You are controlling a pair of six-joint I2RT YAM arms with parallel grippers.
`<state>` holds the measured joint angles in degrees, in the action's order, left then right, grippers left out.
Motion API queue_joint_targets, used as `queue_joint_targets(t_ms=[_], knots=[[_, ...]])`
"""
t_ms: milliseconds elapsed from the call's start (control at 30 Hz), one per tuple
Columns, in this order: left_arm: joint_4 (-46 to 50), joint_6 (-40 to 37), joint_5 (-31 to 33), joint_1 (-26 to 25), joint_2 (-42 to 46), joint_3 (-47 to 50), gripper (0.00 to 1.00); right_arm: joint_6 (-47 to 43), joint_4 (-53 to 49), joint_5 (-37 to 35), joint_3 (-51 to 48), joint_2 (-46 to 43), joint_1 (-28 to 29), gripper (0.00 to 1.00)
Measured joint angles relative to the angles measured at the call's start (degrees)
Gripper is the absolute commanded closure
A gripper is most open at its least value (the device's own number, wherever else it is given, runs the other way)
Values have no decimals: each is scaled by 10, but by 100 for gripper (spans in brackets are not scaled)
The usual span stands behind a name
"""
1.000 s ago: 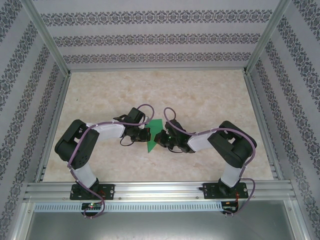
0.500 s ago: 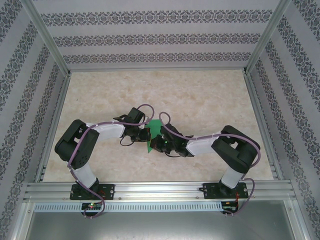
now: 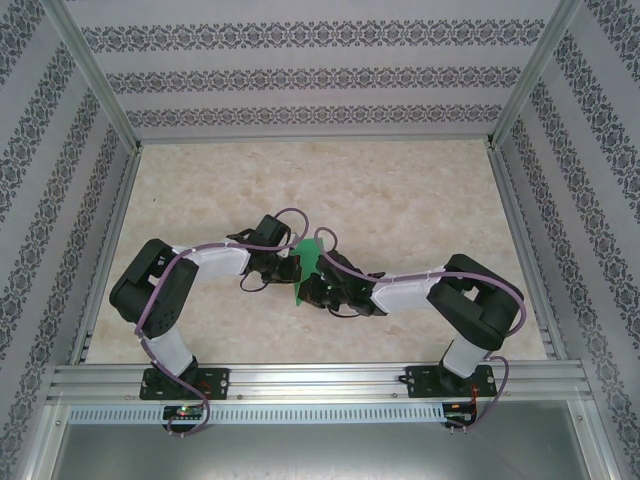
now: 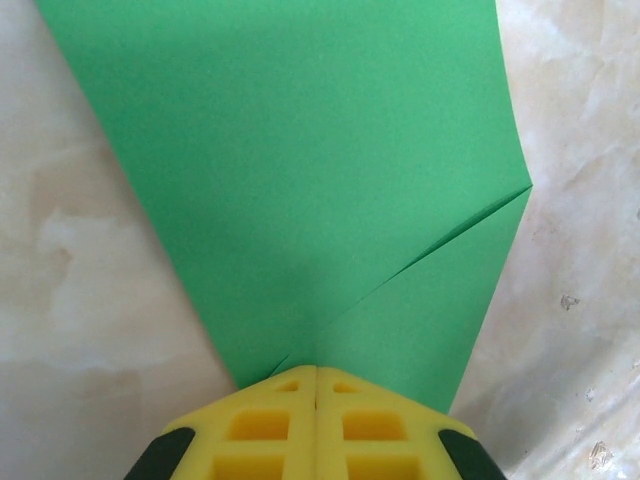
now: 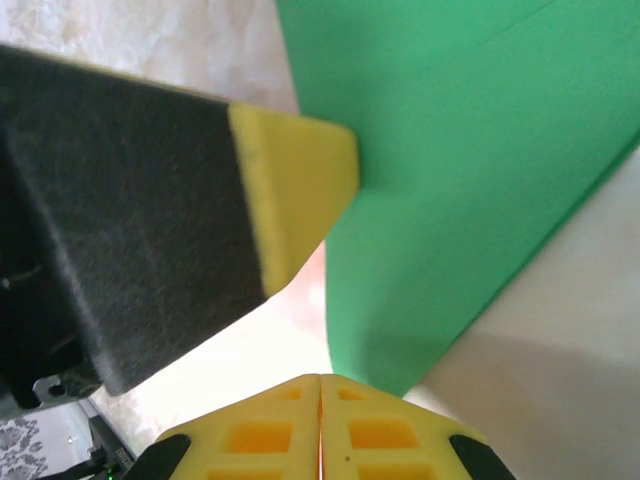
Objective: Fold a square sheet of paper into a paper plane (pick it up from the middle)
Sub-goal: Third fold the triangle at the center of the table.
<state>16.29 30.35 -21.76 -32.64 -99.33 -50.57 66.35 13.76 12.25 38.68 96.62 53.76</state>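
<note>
- Bright green folded sheet of paper (image 3: pixel 310 258) lies on the beige marbled table top (image 3: pixel 420 200), mid-table, between the two grippers.
- Progress: partly folded. The left wrist view shows a slanted flap edge laid over the sheet, which tapers to a narrow end. It is not a slim dart yet.
- Left to do, by my judgement: more lengthwise creases, wing folds and the final shape.
- Left gripper (image 4: pixel 316 380): yellow fingers pressed together, most likely with the paper pinched between them. The tips sit on the sheet's narrow end and look to be holding it in place.
- Right gripper (image 5: pixel 320 385): also closed, nothing visibly pinched. Its tips are at a lower corner of the sheet; cannot tell if they press on it or only touch the edge.
- In the way: the grippers are crowded together. In the right wrist view the left gripper's black finger with a yellow tip hangs just beside the paper edge, so there is little room to sweep a crease.
- Around: grey patterned walls (image 3: pixel 300 80), an aluminium rail (image 3: pixel 320 378) at the near edge, and purple cables along both arms.
</note>
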Motion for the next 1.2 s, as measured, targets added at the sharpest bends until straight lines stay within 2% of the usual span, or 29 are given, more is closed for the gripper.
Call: queue_joint_targets(t_ms=[233, 633, 867, 1100, 1200], knots=[[3, 0, 0, 0, 0, -1, 100, 1, -3, 0, 12, 36, 5, 93], [9, 0, 2, 0, -2, -5, 100, 0, -33, 3, 24, 9, 8, 92], [11, 0, 2, 0, -2, -7, 100, 2, -31, 16, 38, 51, 14, 93], [12, 0, 2, 0, -2, -8, 100, 0, -38, 13, 35, 40, 14, 92], [12, 0, 0, 0, -2, -8, 95, -7, -60, 7, 28, 2, 7, 88]])
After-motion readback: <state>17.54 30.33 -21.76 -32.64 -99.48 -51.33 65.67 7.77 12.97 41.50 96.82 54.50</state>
